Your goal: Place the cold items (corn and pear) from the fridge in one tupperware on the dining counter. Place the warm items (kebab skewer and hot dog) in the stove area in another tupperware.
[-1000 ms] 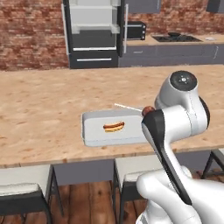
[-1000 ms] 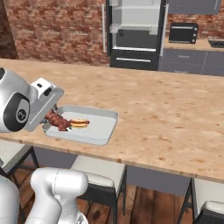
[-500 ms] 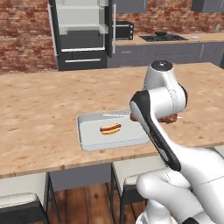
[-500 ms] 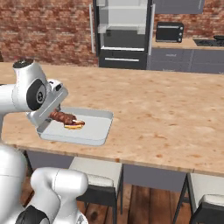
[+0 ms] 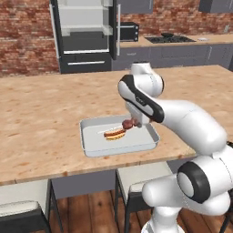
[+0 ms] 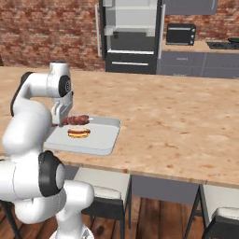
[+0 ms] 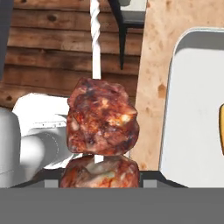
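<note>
In the left base view, one tray sat on the dining counter with one hot dog inside, and the gripper was clamped on one kebab skewer above it. The right base view showed that skewer just over the hot dog. The hand view showed two meat chunks on the stick.
</note>
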You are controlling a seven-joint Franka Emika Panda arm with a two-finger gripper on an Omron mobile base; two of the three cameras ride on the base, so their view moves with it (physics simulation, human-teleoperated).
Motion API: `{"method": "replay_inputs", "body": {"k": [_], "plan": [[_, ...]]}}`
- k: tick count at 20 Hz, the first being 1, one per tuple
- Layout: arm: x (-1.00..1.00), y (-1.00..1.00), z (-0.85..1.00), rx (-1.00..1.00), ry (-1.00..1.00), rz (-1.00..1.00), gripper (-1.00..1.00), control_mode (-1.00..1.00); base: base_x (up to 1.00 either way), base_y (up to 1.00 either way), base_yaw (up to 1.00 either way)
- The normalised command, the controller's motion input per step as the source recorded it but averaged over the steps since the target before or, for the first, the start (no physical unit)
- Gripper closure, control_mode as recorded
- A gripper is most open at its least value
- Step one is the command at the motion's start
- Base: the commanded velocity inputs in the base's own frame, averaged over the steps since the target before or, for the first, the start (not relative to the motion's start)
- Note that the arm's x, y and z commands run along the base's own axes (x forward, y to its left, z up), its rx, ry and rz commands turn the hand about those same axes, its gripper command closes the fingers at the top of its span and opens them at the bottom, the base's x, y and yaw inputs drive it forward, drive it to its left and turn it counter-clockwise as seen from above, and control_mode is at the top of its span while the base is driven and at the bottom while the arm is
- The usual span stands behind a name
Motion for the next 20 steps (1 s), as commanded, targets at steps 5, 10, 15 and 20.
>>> {"method": "replay_inputs", "body": {"k": [5,10,15,20], "plan": [[0.37,0.27,-0.58,-0.08,0.15,0.00,1.00,-1.00,0.00,0.00,0.00],[0.34,0.07,-0.58,-0.02,0.00,0.00,1.00,-1.00,0.00,0.00,0.00],[0.32,0.00,-0.52,0.00,0.00,-0.01,1.00,-1.00,0.00,0.00,0.00],[0.41,0.00,-0.47,0.00,0.00,-0.01,1.00,-1.00,0.00,0.00,0.00]]}}
